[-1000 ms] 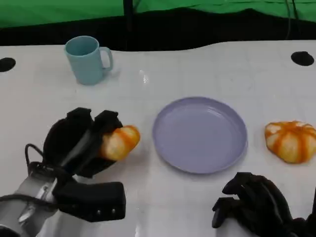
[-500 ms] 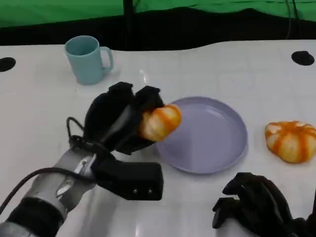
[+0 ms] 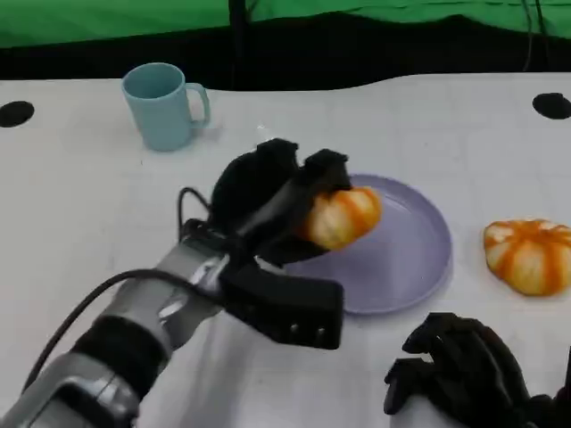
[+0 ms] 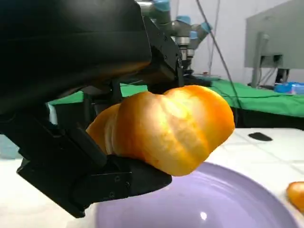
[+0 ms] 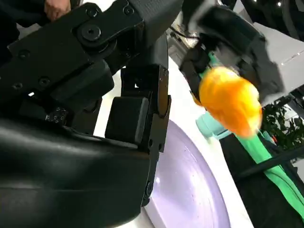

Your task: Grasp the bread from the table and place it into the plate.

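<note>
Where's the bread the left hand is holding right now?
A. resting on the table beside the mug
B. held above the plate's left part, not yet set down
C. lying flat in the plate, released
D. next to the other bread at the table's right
B: the left hand grips the bread over the left part of the plate; the left wrist view shows the bread clear of the plate surface.

Overhead head view; close wrist views

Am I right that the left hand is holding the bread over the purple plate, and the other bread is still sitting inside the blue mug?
Not quite. The left hand does hold the bread over the purple plate, but the other bread lies on the table to the plate's right, not inside the blue mug. The head view shows it.
</note>
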{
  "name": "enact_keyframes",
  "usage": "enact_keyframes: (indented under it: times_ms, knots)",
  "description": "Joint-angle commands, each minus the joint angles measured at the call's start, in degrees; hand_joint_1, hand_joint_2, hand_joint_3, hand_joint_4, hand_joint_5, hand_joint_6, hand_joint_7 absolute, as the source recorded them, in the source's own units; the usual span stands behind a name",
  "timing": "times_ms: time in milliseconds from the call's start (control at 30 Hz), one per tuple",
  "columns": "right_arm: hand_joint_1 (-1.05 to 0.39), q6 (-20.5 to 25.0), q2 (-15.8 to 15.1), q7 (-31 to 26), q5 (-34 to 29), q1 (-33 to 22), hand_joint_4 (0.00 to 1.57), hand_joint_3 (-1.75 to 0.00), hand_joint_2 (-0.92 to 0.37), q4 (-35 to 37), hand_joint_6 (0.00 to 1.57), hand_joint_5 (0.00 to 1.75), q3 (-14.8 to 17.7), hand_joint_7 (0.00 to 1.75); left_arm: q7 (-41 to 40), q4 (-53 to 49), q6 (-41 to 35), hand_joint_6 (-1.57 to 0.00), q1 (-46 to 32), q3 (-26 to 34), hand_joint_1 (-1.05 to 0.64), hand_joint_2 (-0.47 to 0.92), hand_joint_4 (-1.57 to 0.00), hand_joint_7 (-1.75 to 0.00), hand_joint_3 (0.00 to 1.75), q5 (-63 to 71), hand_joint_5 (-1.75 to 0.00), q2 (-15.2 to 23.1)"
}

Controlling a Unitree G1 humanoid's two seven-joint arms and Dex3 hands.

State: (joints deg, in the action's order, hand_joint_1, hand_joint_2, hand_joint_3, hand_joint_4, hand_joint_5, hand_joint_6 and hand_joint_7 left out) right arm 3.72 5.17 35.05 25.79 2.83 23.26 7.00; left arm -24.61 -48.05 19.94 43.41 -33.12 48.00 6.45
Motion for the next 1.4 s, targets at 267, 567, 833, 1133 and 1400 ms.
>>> enact_keyframes:
  times_ms: [267,567,833,1133,1400]
  knots:
    - [-1.05,0.85,-0.07,-1.60,0.06,-1.67,1.57,0.00,-0.73,-3.16,1.57,0.76,-0.02,0.39,4.45,-9.19,-3.78,-0.97,7.65,-3.60,-0.30,0.74,-0.86,-0.53,0.54,0.88,-1.75,-4.86]
    - [-1.05,0.90,-0.10,-1.05,0.57,-1.60,1.56,0.00,-0.73,-3.00,1.57,0.75,-0.01,0.35,13.37,-11.16,-9.95,-0.71,10.15,-5.11,-0.45,0.92,-0.58,-0.19,0.37,1.35,-0.83,-6.70]
    - [-1.05,0.89,-0.11,-0.71,0.80,-1.35,1.57,0.00,-0.73,-2.59,1.57,0.74,0.16,0.35,26.51,-8.50,-16.78,-0.09,11.19,-6.53,-0.94,0.92,-0.03,-0.02,0.39,0.71,-0.28,-6.06]
    - [-1.05,0.91,-0.15,-0.68,0.73,-1.25,1.57,0.00,-0.73,-2.51,1.57,0.74,0.26,0.37,33.41,3.15,-14.92,-0.06,7.01,-5.43,-1.05,0.92,-0.03,-0.03,0.50,-1.42,-0.14,0.03]
    - [-1.05,0.77,-0.27,-0.99,0.26,-1.36,1.57,0.00,-0.73,-2.70,1.57,0.74,0.13,0.37,34.28,14.81,-12.53,-0.10,0.67,-2.53,-1.02,0.92,-0.06,-0.05,0.48,-3.13,-0.17,6.45]
